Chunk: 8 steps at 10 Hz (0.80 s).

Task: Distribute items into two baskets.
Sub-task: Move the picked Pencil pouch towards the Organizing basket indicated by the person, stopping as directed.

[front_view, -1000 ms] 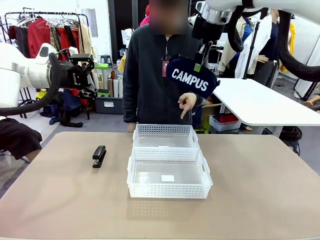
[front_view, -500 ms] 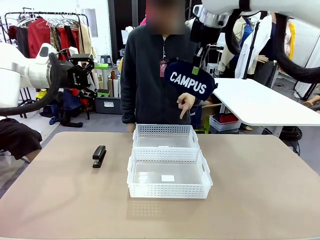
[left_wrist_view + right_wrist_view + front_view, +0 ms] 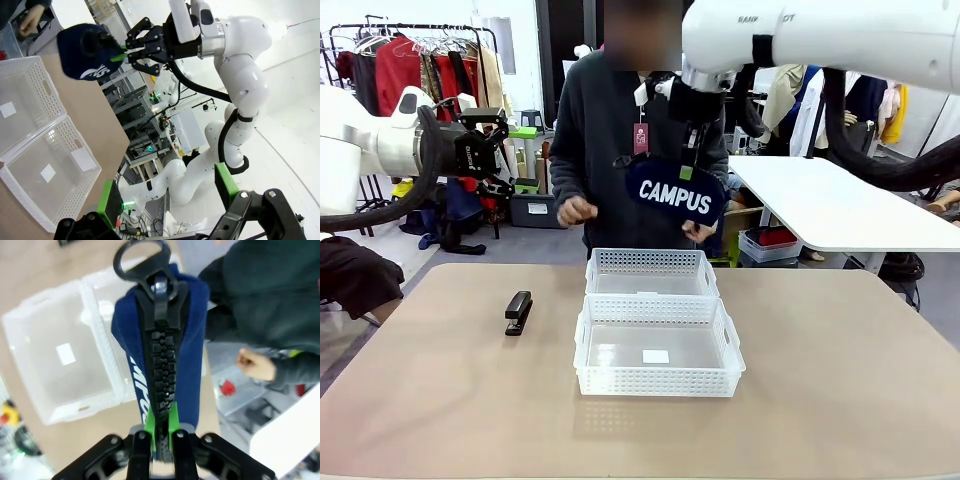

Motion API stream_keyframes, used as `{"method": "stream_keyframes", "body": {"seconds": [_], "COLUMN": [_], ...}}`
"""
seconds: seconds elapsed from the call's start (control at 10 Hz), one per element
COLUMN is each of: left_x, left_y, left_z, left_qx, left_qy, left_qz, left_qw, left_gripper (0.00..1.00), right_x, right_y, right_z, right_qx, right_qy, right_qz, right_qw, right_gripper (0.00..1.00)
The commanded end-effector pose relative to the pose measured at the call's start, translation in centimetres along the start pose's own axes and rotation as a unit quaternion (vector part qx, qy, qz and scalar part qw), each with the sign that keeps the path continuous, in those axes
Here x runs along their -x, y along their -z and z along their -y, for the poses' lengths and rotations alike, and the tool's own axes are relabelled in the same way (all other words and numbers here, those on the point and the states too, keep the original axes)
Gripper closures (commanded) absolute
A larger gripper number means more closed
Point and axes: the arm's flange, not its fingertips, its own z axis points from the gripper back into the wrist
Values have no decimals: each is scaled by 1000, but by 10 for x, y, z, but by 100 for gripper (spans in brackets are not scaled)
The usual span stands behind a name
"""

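Nearest you, the table lies bare across the lower frame, with open room left and right of the near basket, which stands at centre and holds nothing. The black stapler lies left of it, apart from its wall and well in from the table's left edge. The far basket sits just behind the near one, their long rims touching or nearly so. Above and slightly beyond its back wall hangs the navy CAMPUS pouch, clear of both baskets. Your right gripper has its fingers pinched narrow near the middle of the zip edge, so the rest dangles below. Your left gripper waits at upper left, off the table's left side, fingers spread wide on nothing. The main risk is the drop. The pouch is soft and held at one edge, so it will probably swing if you move fast. If you let go while it sways, it could land across the shared rims or behind the back wall. Each basket is wider than the pouch, so aim for the middle of a floor. The person's hands hover just behind the far basket at chest height, so a descent started too far back could brush them.
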Motion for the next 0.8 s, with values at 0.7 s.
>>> {"method": "stream_keyframes", "body": {"seconds": [0.7], "left_x": [0], "left_y": [-1], "left_z": [2], "left_qx": [1], "left_qy": [2], "left_qz": [1], "left_qw": [1000], "left_gripper": [0], "right_x": [-28], "right_y": [32], "right_z": [-7], "right_qx": [13], "right_qy": [-104], "right_qz": [-26], "right_qw": [994], "right_gripper": [100]}}
